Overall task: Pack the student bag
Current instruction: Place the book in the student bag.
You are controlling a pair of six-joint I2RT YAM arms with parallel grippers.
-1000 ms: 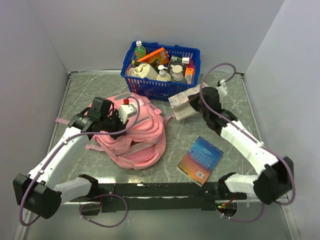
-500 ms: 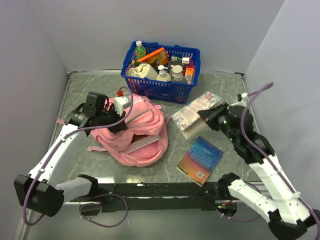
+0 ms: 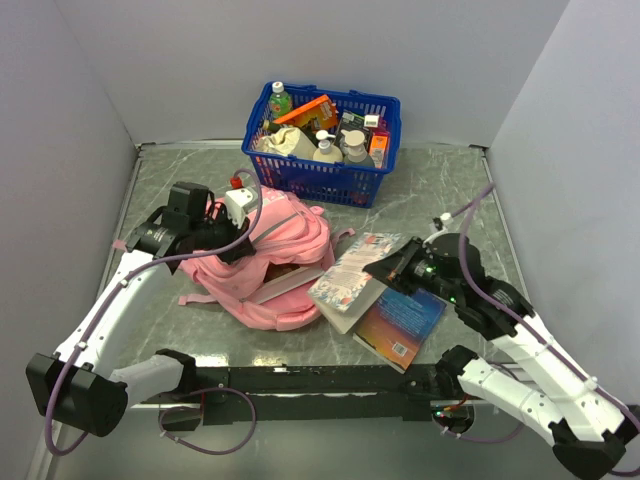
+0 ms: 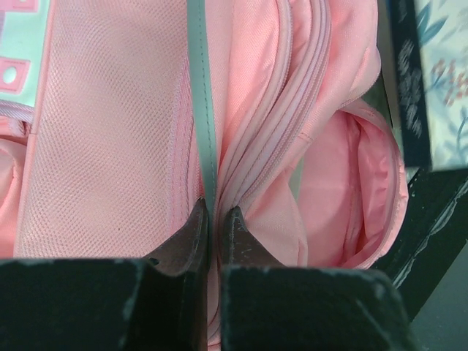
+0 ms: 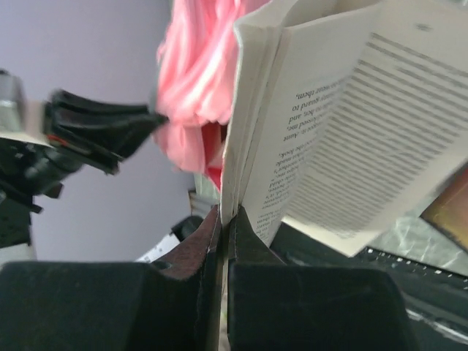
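Note:
The pink student bag [image 3: 285,270] lies on the table left of centre with its mouth facing right. My left gripper [image 3: 228,238] is shut on a fold of its fabric beside the grey trim [image 4: 197,88]; the wrist view shows the fingers [image 4: 191,235] pinching it, with the open pink compartment [image 4: 351,183] to the right. My right gripper [image 3: 397,268] is shut on a few pages of a floral-covered book [image 3: 350,278], held just off the bag's mouth. In the right wrist view the book's printed pages [image 5: 351,110] fan open above the gripper [image 5: 227,213], and the bag [image 5: 197,66] is beyond.
A blue-covered book [image 3: 405,322] lies flat on the table under my right arm. A blue plastic basket [image 3: 310,178] full of bottles and packets stands at the back centre, just behind the bag. Walls close in the table on three sides.
My right arm has swung the floral book from beside the basket down and left to the bag's mouth. My left gripper has drawn the bag's fabric slightly up and back.

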